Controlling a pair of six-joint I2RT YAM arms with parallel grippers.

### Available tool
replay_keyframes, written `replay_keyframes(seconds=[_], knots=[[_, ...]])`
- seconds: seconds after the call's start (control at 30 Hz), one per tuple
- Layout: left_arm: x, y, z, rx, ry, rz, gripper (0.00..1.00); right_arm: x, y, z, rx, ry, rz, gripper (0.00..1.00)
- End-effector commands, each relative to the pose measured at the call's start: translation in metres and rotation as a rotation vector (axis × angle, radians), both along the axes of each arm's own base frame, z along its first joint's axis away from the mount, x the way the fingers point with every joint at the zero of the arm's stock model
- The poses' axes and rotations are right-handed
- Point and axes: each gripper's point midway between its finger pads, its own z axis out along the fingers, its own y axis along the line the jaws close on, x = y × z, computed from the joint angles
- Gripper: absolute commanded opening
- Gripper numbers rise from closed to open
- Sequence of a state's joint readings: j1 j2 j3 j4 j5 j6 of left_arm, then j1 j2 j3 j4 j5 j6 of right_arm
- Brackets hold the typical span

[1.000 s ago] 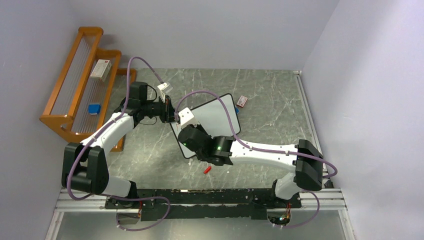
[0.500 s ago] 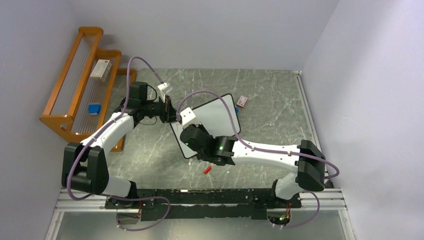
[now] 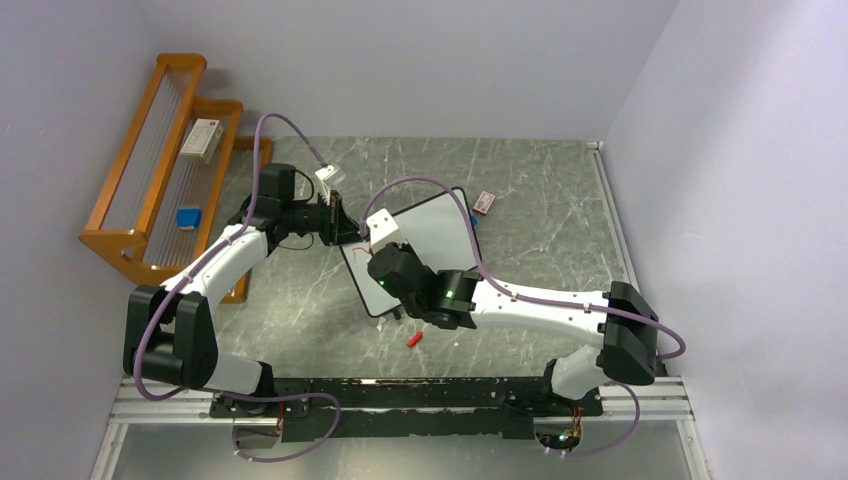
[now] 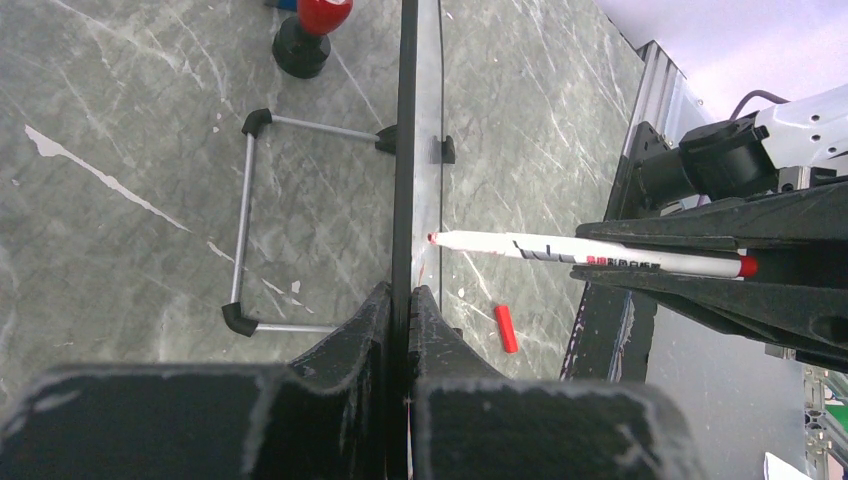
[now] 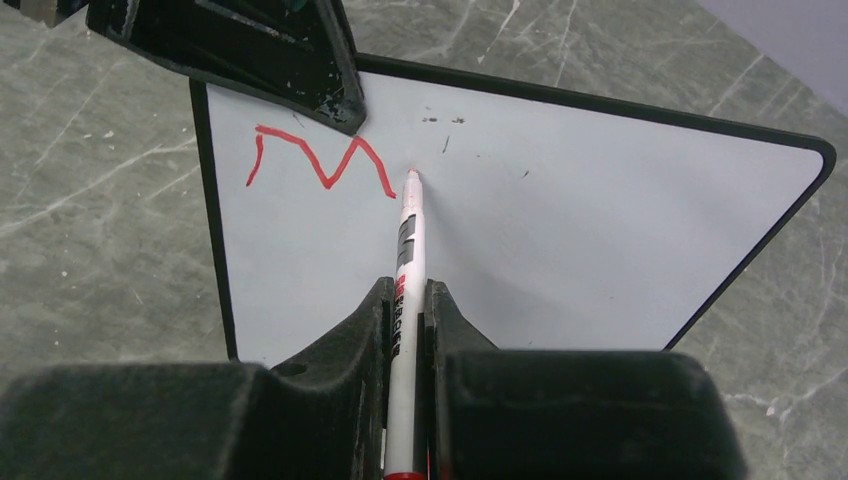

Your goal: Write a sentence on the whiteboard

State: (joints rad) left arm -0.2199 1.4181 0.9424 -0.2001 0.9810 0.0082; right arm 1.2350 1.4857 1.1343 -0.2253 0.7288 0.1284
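The whiteboard (image 3: 430, 230), white with a thin black frame, stands upright on its wire feet mid-table. My left gripper (image 3: 342, 222) is shut on its top left edge (image 4: 405, 200). My right gripper (image 3: 385, 262) is shut on a white marker (image 5: 408, 240) with a red tip. The tip touches the board face (image 5: 560, 220) just right of a red zigzag "M" stroke (image 5: 320, 165). In the left wrist view the marker (image 4: 590, 255) meets the board edge-on. My left fingers (image 5: 300, 60) show at the board's top corner in the right wrist view.
A red marker cap (image 3: 414, 339) lies on the table in front of the board, also in the left wrist view (image 4: 507, 328). A small pink eraser (image 3: 485, 202) lies behind the board. An orange wooden rack (image 3: 165, 165) holding small boxes stands at the left.
My right gripper has moved a little up and right along the board with the marker. The left gripper and the board have not moved.
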Motion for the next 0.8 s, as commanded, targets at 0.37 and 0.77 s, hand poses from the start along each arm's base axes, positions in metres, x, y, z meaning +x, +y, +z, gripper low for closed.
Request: replay_keyframes(seconds=[0.37,0.77], knots=[[-0.011,-0.002,-0.031,0.074,0.066,-0.021,0.05,0.010,0.006,0.003,0.033,0.001,0.002,0.00],[-0.011,-0.002,-0.031,0.074,0.067,-0.022,0.05,0.003,-0.003,-0.012,0.000,0.051,0.002,0.00]])
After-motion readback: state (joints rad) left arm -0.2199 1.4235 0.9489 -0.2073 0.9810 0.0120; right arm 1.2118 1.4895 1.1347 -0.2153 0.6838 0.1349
